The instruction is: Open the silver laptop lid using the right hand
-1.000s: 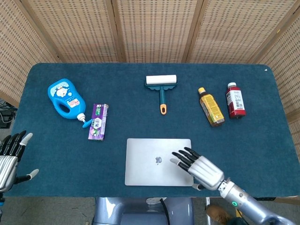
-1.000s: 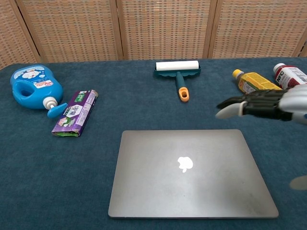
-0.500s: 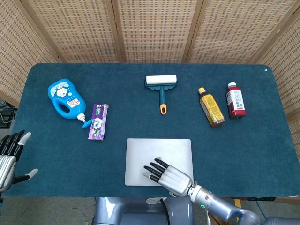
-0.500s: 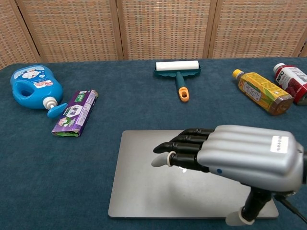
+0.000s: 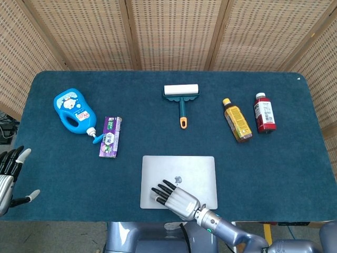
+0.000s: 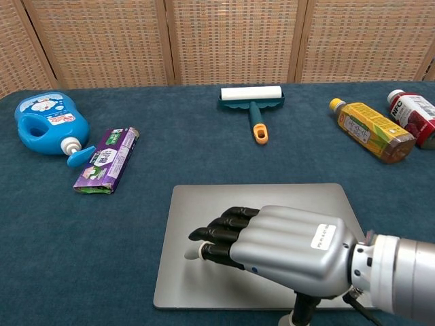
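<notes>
The silver laptop (image 5: 181,169) (image 6: 272,199) lies closed and flat at the near middle of the blue table. My right hand (image 5: 175,197) (image 6: 272,248) hovers over the laptop's near half, palm down, fingers stretched out toward the left and holding nothing. Its thumb hangs down past the laptop's front edge in the chest view. Whether the fingers touch the lid cannot be told. My left hand (image 5: 8,176) stays at the far left table edge, fingers spread, empty.
A blue detergent jug (image 5: 72,109) and a purple toothpaste box (image 5: 110,136) lie at the left. A lint roller (image 5: 181,97) sits behind the laptop. A yellow bottle (image 5: 237,120) and a red bottle (image 5: 265,112) lie at the right.
My right hand has swept from the laptop's right side leftward and nearer, now over the lid's front half. The laptop stays closed. The left hand has barely moved.
</notes>
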`<action>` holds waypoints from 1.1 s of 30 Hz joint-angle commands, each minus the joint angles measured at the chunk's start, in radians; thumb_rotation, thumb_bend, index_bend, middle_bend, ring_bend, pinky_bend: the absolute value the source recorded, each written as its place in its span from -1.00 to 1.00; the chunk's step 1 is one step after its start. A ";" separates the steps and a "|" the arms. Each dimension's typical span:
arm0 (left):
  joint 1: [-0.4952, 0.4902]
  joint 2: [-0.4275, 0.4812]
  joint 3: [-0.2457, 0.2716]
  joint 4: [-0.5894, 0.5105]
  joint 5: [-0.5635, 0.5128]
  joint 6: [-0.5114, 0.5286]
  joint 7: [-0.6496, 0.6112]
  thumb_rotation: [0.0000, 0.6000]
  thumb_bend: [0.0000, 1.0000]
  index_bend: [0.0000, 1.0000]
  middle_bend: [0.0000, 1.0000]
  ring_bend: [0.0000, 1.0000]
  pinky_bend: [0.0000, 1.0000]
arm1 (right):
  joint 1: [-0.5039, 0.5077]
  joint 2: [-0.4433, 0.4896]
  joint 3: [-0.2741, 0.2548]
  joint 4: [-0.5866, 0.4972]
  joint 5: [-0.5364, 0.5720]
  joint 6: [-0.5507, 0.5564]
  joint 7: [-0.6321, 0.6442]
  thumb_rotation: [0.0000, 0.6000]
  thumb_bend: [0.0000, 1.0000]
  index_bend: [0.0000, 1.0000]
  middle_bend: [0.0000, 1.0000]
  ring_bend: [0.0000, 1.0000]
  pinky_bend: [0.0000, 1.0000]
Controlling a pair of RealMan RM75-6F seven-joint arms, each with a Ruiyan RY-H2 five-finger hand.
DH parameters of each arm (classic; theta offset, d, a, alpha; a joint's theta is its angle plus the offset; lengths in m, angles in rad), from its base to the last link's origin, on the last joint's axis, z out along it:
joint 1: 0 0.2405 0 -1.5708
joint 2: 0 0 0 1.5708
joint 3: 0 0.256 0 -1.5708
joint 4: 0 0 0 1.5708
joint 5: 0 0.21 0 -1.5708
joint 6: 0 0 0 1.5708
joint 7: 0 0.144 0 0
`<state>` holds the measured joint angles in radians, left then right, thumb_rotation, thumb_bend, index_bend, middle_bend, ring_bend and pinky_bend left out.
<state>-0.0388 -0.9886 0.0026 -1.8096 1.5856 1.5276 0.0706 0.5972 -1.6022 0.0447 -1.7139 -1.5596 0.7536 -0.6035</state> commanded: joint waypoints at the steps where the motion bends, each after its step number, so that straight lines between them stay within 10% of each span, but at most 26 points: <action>1: 0.000 0.003 0.000 0.001 0.001 0.001 -0.007 1.00 -1.00 -1.00 -1.00 -1.00 -1.00 | 0.009 -0.029 0.006 0.020 0.040 0.004 -0.033 1.00 -1.00 -1.00 -1.00 -1.00 -1.00; 19: 0.000 0.017 -0.001 0.005 -0.005 0.001 -0.042 1.00 -1.00 -1.00 -1.00 -1.00 -1.00 | 0.043 -0.132 -0.021 0.081 0.126 0.060 -0.161 1.00 -0.92 -1.00 -1.00 -1.00 -1.00; 33: -0.003 0.020 -0.001 0.006 -0.008 -0.003 -0.050 1.00 -1.00 -1.00 -1.00 -1.00 -1.00 | 0.060 -0.163 -0.023 0.102 0.171 0.099 -0.204 1.00 -0.45 -0.94 -1.00 -1.00 -1.00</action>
<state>-0.0417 -0.9684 0.0015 -1.8039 1.5774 1.5238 0.0201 0.6564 -1.7653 0.0211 -1.6118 -1.3901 0.8515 -0.8073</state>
